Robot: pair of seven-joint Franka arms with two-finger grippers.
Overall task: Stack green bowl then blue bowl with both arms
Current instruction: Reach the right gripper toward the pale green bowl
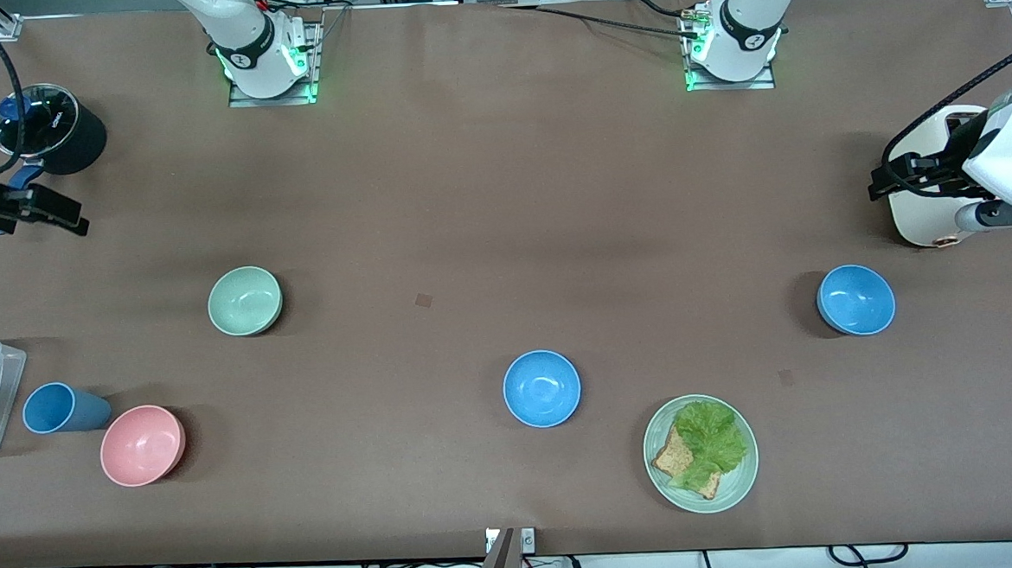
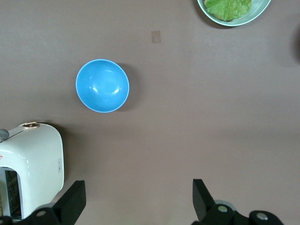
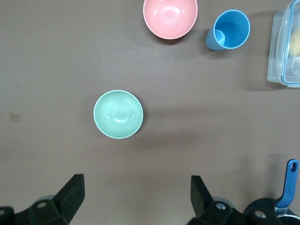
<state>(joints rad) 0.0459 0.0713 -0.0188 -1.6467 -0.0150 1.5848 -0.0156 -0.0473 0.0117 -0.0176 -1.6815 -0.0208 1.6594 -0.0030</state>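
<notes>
Brown table covering is filling the front view. Your right gripper (image 3: 136, 199) is hanging at the left edge, fingers spread wide and empty, above the green bowl (image 1: 245, 301) at centre left. Your left gripper (image 2: 138, 201) is hovering at the right edge, equally wide and empty, over the toaster (image 1: 926, 210). Two blue bowls are waiting: one (image 1: 856, 300) at right, another (image 1: 542, 389) at lower centre. You are risking picking the wrong one, or clipping the toaster while descending.
</notes>
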